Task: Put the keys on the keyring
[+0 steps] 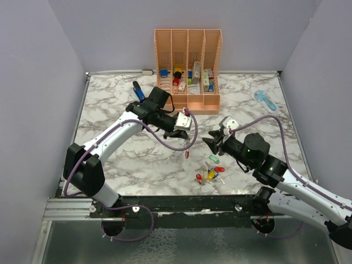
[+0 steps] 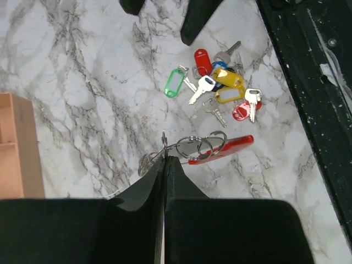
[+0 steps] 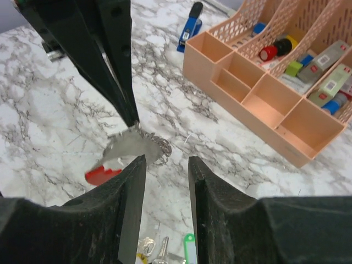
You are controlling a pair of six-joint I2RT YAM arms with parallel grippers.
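Observation:
My left gripper (image 1: 186, 131) is shut on the keyring (image 1: 187, 147) and holds it above the marble table, red end hanging down. In the left wrist view the shut fingertips (image 2: 165, 158) pinch the wire end of the keyring (image 2: 220, 147), with silver loops beside its red side. The keys (image 1: 210, 175), with red, yellow, green and blue heads, lie in a loose pile near the front edge; they also show in the left wrist view (image 2: 223, 88). My right gripper (image 1: 212, 141) is open and empty, just right of the keyring (image 3: 129, 147), above the keys (image 3: 188, 246).
A peach organiser (image 1: 188, 102) with coloured blocky items stands at the back centre. A dark blue stick-shaped tool (image 1: 138, 91) lies to its left, a pale blue flat tool (image 1: 265, 101) at the back right. The black table rail (image 1: 181, 202) runs along the front.

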